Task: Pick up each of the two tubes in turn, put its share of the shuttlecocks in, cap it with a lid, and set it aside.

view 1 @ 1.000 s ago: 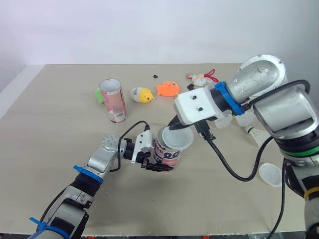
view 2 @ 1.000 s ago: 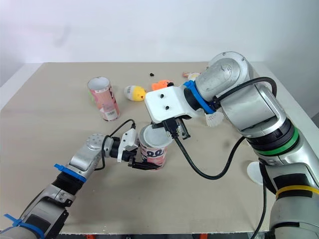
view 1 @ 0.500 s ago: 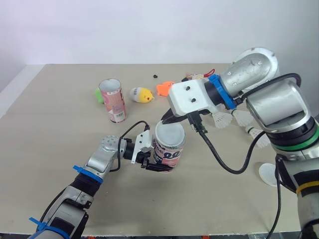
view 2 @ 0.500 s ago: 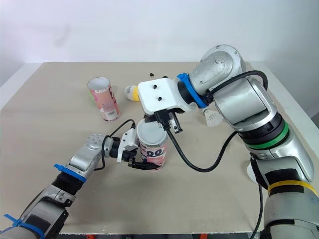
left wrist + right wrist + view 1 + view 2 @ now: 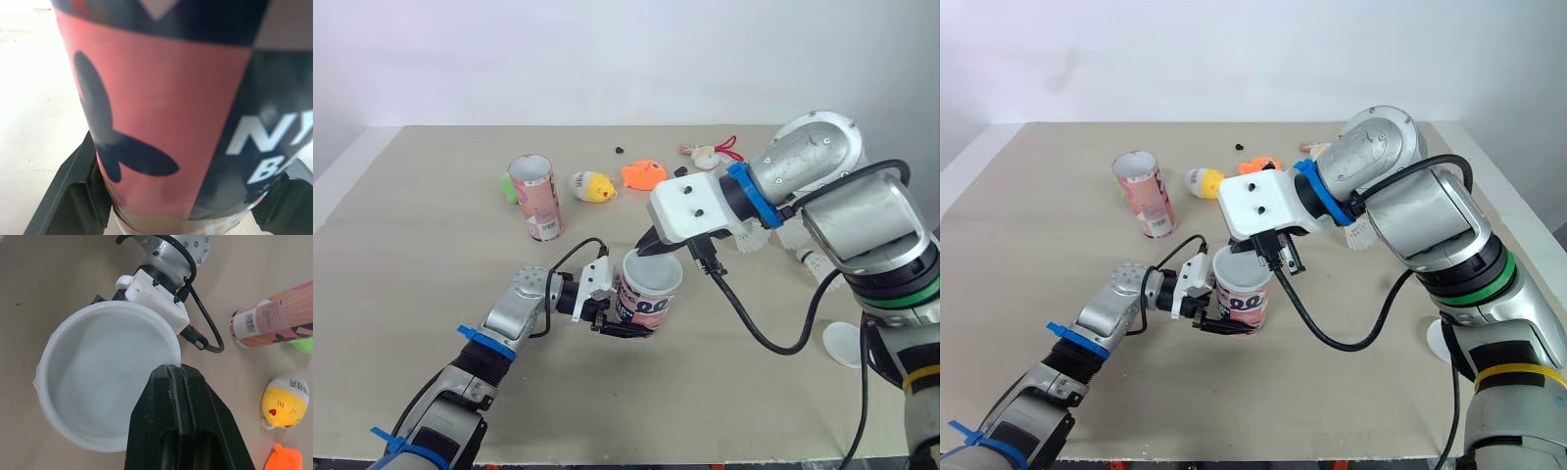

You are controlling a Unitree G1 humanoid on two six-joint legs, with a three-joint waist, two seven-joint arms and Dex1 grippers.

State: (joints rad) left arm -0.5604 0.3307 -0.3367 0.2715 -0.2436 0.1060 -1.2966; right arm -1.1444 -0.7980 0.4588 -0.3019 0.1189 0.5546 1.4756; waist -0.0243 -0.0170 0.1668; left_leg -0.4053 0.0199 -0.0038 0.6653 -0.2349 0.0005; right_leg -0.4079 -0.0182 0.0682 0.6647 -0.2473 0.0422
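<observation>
- With right gripper closed tight, pinching rim of white lid over mouth of tube.
- Clamping tube upright in left gripper, mid worktop.
- Capping, seemingly; next, needs pressing lid down square, then releasing.
- Contents hidden under lid; at 10 o'clock, second tube, uncapped, inside unseen.

Bright, even light throughout, with only soft, faint shadows.

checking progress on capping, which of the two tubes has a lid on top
The tube held in the left gripper: a white lid, pinched by the right gripper, covers its top. The other tube, farther back, stands open-mouthed.
</observation>
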